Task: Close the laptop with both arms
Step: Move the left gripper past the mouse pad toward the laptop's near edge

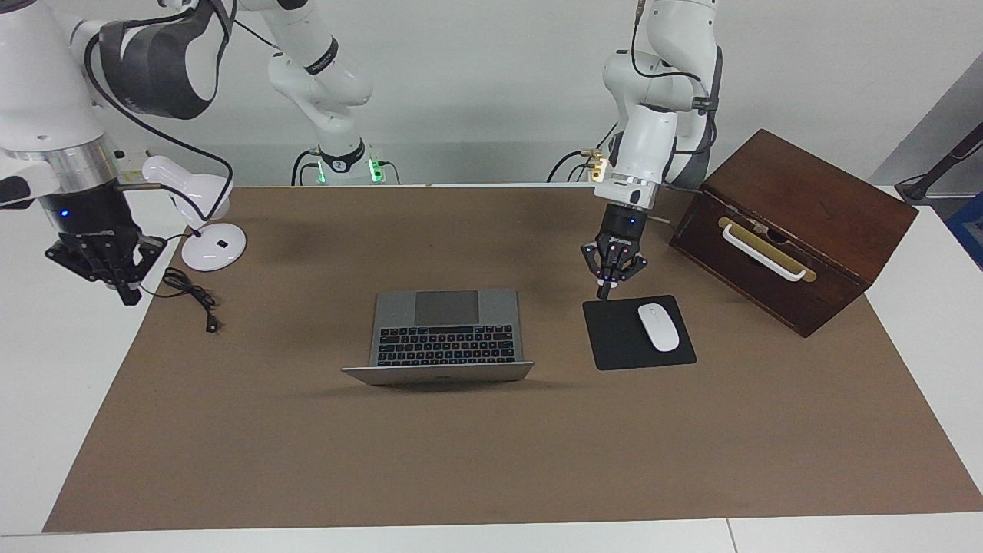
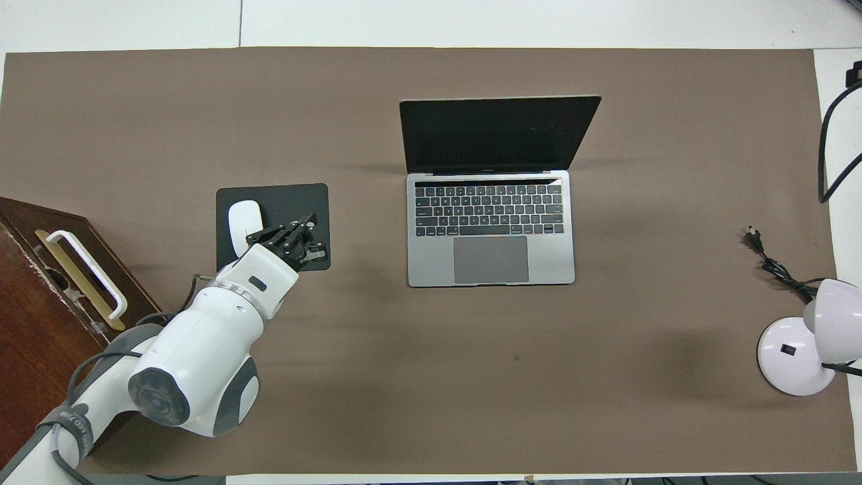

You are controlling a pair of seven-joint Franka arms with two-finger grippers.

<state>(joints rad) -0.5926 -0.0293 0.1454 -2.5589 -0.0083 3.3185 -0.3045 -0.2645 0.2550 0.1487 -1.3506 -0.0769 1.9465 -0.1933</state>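
Silver-grey laptop [image 1: 445, 330], black keys; white mouse [image 1: 658, 326], black mat [image 1: 491, 461].

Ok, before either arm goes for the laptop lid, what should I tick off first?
1. laptop lid open, upright: ok.
2. left gripper shut, above the mouse pad corner nearest the robots, clear of the mouse: ok.
3. right gripper shut, high up, off to one side of the lamp cable: ok.
4. Either gripper at the lid: not ok, both well off.
5. Cable snag risk for right arm: cannot tell.

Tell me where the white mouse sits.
The white mouse lies on the black mouse pad, beside the open laptop, toward the left arm's end of the table.
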